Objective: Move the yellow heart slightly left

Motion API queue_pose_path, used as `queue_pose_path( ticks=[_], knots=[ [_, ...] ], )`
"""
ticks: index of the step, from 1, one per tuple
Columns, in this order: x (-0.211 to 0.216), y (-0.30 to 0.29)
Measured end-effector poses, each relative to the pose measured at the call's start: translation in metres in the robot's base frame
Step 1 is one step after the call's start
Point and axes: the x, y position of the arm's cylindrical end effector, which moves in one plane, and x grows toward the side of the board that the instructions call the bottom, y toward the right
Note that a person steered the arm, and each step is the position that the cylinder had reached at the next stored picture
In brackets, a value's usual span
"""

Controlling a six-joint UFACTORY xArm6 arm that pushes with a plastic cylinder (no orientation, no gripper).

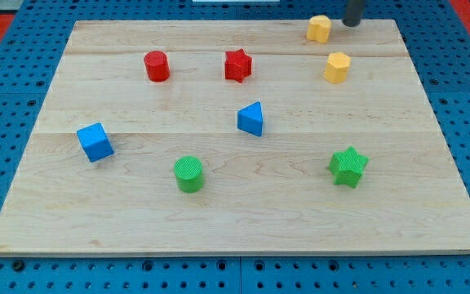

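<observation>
The yellow heart sits near the top edge of the wooden board, right of centre. My tip is just to the heart's right, a small gap away, at the view's top edge. Only the rod's lower end shows. A second yellow block, a hexagon, lies a little below and right of the heart.
A red star and a red cylinder lie left of the heart, in the upper row. A blue triangle is mid-board, a blue cube at left, a green cylinder and a green star lower down.
</observation>
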Motion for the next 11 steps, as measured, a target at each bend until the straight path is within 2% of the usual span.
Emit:
queue_pose_path(
  ticks=[3,5,6,7,8,10,11],
  knots=[
    [0.003,-0.033],
    [0.027,-0.035],
    [0.025,-0.053],
    [0.002,-0.076],
    [0.001,-0.080],
    [0.022,-0.139],
    [0.016,-0.131]
  ],
)
